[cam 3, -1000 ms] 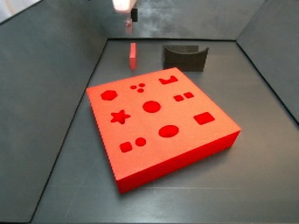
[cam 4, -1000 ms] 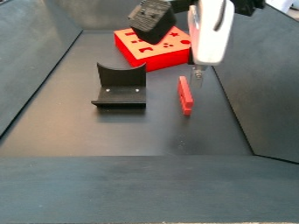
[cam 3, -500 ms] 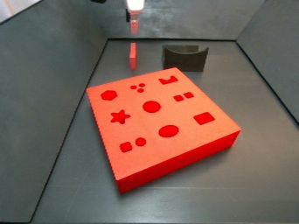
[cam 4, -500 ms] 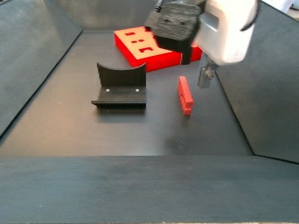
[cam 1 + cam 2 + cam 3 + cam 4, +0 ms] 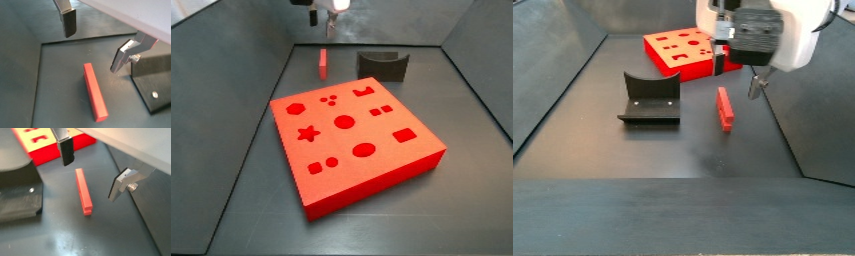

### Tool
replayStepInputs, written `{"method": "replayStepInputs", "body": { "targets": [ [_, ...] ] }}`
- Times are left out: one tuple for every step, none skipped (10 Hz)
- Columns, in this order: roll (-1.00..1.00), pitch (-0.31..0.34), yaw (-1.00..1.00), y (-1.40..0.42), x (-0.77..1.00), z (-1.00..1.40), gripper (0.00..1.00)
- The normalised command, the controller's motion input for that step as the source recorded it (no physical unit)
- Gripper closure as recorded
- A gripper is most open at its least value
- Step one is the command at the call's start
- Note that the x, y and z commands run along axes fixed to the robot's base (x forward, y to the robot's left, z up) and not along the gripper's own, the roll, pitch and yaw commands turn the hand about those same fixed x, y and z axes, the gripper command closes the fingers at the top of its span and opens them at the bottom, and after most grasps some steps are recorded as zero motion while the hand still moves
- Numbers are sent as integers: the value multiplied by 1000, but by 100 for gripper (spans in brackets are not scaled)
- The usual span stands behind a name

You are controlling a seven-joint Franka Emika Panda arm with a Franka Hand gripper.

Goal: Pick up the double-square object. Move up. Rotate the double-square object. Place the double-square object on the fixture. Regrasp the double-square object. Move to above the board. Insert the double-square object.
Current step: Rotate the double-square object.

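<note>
Even, soft overhead light — no hard shadows. The dark floor point(image 5: 673, 150) has a dull sheen and mirrors the object point(image 5: 323, 62) faintly in a side view. The open gripper point(image 5: 93, 42) above the object is soft and slightly blurred in both wrist views; its white housing glares near frame edges. All frames are low-resolution — side views grainy.

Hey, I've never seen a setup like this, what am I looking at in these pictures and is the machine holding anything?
This is a robot arm with a two-finger gripper. Two pictures come from cameras on its wrist, looking down between the silver fingers; two come from cameras beside the table. On the dark floor lie a thin red double-square object, a dark fixture and a big red board with shaped holes. The gripper hangs above the double-square object, jaws open, holding nothing.
</note>
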Motion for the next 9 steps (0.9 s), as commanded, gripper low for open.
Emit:
{"method": "replayStepInputs", "body": {
  "targets": [
    [3, -14, 1000, 2, 40, -36, 0],
    [3, -14, 1000, 2, 40, -36, 0],
    [3, -16, 1000, 2, 40, -36, 0],
    [3, -17, 1000, 2, 40, -36, 0],
    [4, -19, 1000, 2, 40, -36, 0],
    [4, -21, 1000, 2, 40, -36, 0],
    [5, -24, 1000, 2, 40, -36, 0],
    [5, -26, 1000, 2, 40, -36, 0],
    [6, -31, 1000, 2, 40, -37, 0]
  ]
}}
